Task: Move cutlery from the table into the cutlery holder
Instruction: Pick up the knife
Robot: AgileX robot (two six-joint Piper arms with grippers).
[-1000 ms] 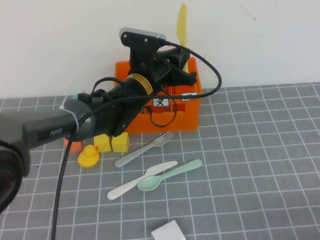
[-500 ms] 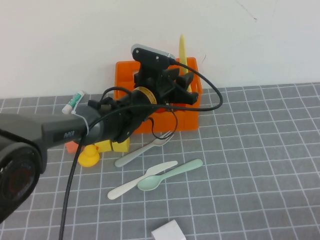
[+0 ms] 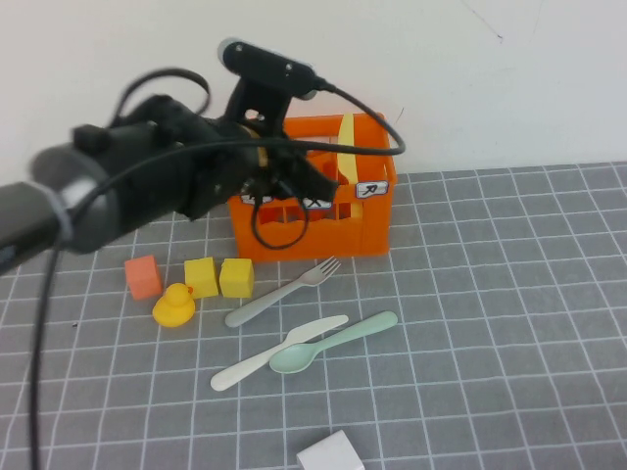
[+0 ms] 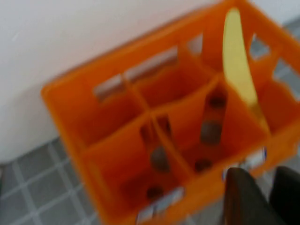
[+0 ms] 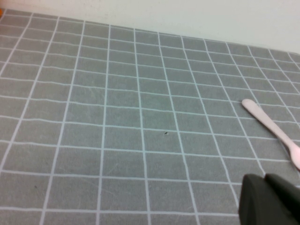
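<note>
the high view shows the whole scene. the orange cutlery holder (image 3: 313, 211) stands at the back of the table (image 3: 509, 323), near the white wall, and the yellow knife (image 3: 345, 149) stands upright in its right part, tilted a little. the left gripper (image 3: 294, 181) hangs over the left front of the crate, at the end of a thick black arm with cables. its fingers are mostly hidden there, so i cannot tell how wide they are, and nothing is seen between them.

in front of the crate lie the grey-green fork (image 3: 284, 292), the white knife (image 3: 277, 352) and the mint-green spoon (image 3: 331, 343); the spoon bowl lies on the white knife. left of the fork are an orange cube (image 3: 143, 276), two yellow cubes (image 3: 218, 277) and a yellow rubber duck (image 3: 173, 305). a small white box (image 3: 330, 454) is at the near edge.

only the left wrist view looks into the cutlery holder (image 4: 154, 140): thin smooth plastic walls divide it into compartments, with slots in the dividers. the yellow knife (image 4: 238, 65), flat with a rounded tip, leans in an end compartment.

the right wrist view shows the tiled grey surface with white lines, the round handle end of the white knife (image 5: 272, 129), and the right gripper (image 5: 269, 199), dark and pressed together, well above the table. the high view does not show this gripper.
</note>
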